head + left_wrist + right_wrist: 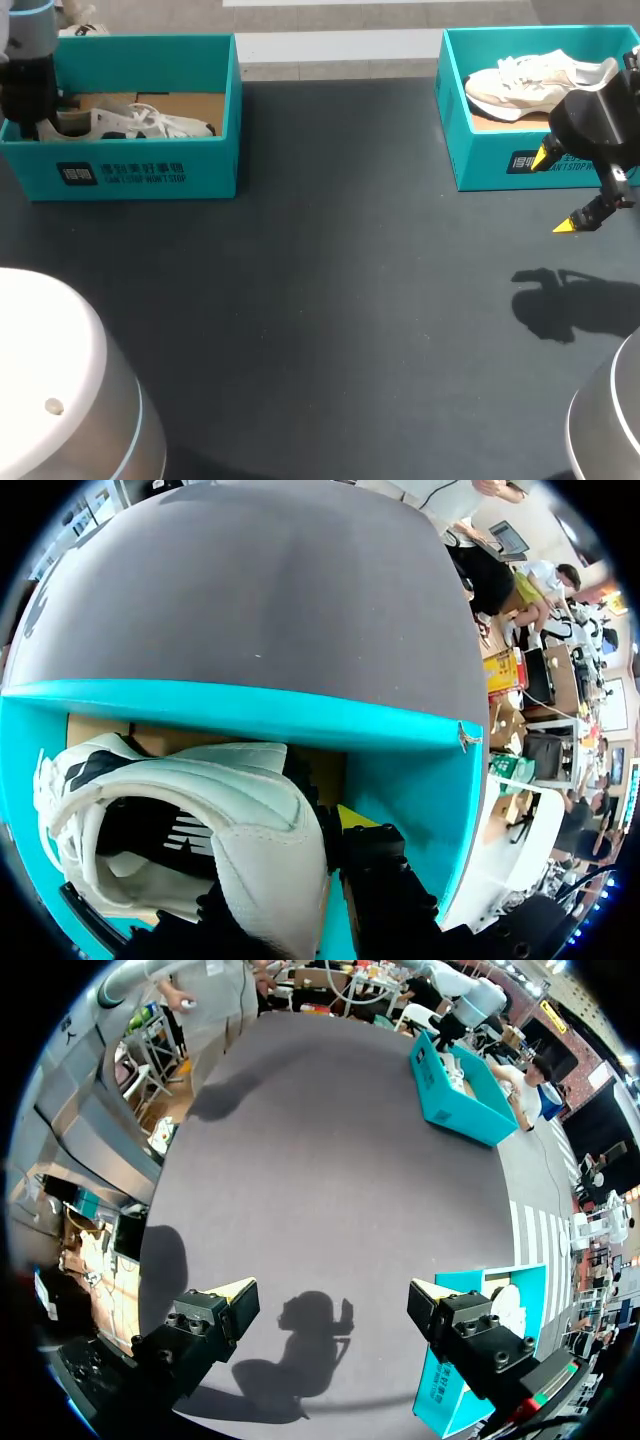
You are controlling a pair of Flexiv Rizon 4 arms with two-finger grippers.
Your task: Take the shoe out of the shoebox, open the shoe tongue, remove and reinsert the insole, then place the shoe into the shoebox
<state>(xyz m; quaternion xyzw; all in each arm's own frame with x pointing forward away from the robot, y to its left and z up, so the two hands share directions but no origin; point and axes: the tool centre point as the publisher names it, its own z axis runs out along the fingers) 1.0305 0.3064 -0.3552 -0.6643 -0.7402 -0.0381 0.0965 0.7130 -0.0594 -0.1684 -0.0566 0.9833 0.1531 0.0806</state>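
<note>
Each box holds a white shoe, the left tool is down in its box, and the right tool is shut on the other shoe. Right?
Not the last part: the right tool is open and empty above the table, beside the right box, whose shoe lies inside. The right wrist view shows it. The rest holds.

Even overhead light: right end effector [556, 191] casts a shadow [560, 300] on the table [330, 250].

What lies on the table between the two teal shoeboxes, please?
Nothing does: in the head view, the stretch of dark table between the left shoebox and the right shoebox is bare.
</note>
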